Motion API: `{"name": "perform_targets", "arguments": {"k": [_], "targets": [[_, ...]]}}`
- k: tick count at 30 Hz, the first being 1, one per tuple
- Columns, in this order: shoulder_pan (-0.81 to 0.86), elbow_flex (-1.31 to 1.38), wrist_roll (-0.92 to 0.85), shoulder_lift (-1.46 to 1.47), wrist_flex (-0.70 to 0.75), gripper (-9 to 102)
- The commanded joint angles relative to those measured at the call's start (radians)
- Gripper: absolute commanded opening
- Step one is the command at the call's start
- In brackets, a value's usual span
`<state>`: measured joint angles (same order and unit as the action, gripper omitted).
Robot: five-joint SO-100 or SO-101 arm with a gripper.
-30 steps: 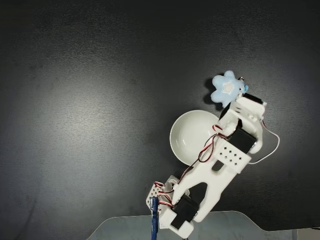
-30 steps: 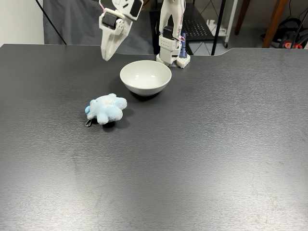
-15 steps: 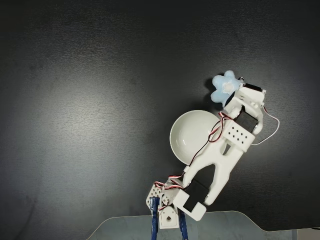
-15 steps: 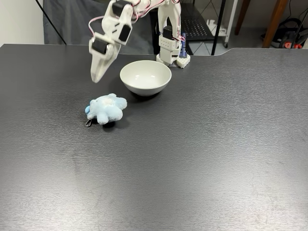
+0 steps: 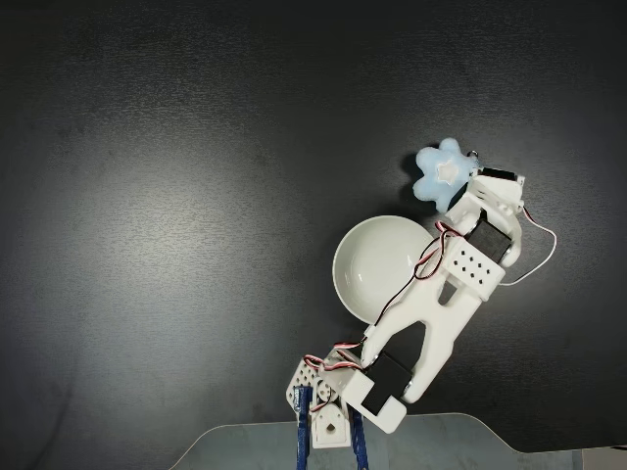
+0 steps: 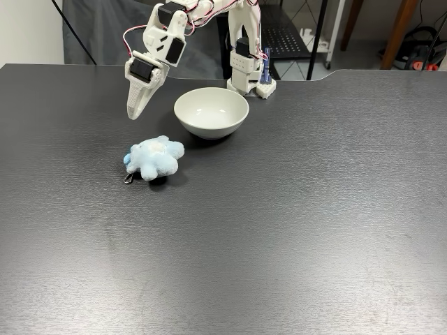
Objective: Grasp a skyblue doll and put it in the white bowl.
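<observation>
The skyblue doll (image 6: pixel 155 158) lies flat on the dark table (image 6: pixel 293 209), just left of and nearer than the white bowl (image 6: pixel 211 112), apart from it. No clear long axis; its lobes splay all round, metal clip at its near-left. The hand (image 6: pixel 134 110) hovers above and beyond it, tips down, fingers together, holding nothing.

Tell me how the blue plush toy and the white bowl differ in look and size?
The skyblue doll is soft, fuzzy and lobed like a star; the white bowl is round, smooth and glossy. The doll is clearly smaller than the bowl. The doll is pale blue with a white patch; the bowl is plain white. Both rest apart on the dark table.
</observation>
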<state>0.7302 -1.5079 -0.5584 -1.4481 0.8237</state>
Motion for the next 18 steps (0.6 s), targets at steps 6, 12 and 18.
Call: {"name": "perform_targets", "arguments": {"k": [6,12,18], "targets": [[0.029,0.038,-0.549,-0.018,0.002,46],[0.017,0.037,-0.566,-0.02,0.002,55],[0.005,-0.041,-0.575,-0.014,0.003,55]]}}
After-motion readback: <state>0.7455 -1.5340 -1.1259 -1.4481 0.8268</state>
